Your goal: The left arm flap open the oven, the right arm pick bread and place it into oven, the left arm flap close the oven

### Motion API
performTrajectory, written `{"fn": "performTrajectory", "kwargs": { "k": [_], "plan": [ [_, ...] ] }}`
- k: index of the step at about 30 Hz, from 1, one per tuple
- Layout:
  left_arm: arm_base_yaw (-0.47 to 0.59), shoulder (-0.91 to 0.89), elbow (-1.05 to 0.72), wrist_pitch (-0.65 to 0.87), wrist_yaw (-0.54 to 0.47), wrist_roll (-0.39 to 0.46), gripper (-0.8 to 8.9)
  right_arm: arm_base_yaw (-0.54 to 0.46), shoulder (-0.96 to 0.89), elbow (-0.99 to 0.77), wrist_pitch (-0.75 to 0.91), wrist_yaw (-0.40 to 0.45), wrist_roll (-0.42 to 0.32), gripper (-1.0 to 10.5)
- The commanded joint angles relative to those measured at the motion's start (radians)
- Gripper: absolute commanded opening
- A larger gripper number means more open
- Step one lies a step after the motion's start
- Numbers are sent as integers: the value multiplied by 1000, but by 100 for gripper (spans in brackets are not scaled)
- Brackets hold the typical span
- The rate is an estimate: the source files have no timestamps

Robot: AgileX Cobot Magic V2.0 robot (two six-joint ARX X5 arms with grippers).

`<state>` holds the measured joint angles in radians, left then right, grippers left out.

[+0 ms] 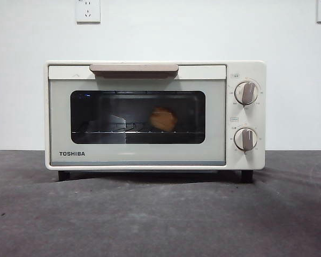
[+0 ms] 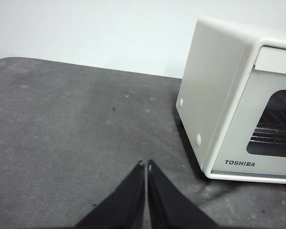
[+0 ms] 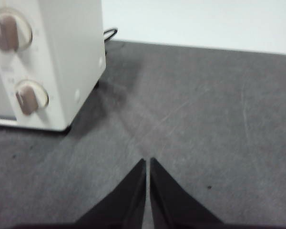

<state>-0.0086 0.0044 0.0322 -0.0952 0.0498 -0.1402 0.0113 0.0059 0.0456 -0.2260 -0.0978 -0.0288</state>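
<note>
Glossy cream oven [image 1: 150,160], dark glass door [image 1: 137,116], matt grey table [image 1: 160,214].

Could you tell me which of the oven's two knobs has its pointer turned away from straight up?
The upper knob: its bar leans right of vertical, while the lower knob beneath it stands straight on the oven.

The oven [image 1: 155,115] is cream-white all over, with a dark glass window [image 1: 138,116] framed in pale grey-green and black lettering at the lower corner of the door. Its bar handle [image 1: 134,68] is a muted beige-pink — the same shade as the grips on the two round knobs [image 1: 246,92], which sit on white dials. Behind the glass the bread [image 1: 163,119] glows golden-brown, paler on one side. The tabletop [image 1: 160,214] is dark grey and faintly mottled — the wall [image 1: 203,32] plain white, with white sockets [image 1: 88,10]. Both grippers, left [image 2: 144,164] and right [image 3: 148,161], are matte black.
</note>
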Motion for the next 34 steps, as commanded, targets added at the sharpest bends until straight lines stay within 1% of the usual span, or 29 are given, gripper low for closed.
{"fn": "performTrajectory", "kwargs": {
  "k": [1, 34],
  "plan": [
    [2, -1, -20, 13, -4, 13, 16, 0, -2, -22, 16, 1, -3, 10],
    [2, -1, -20, 13, -4, 13, 16, 0, -2, -24, 25, 0, -4, 10]
  ]
}}
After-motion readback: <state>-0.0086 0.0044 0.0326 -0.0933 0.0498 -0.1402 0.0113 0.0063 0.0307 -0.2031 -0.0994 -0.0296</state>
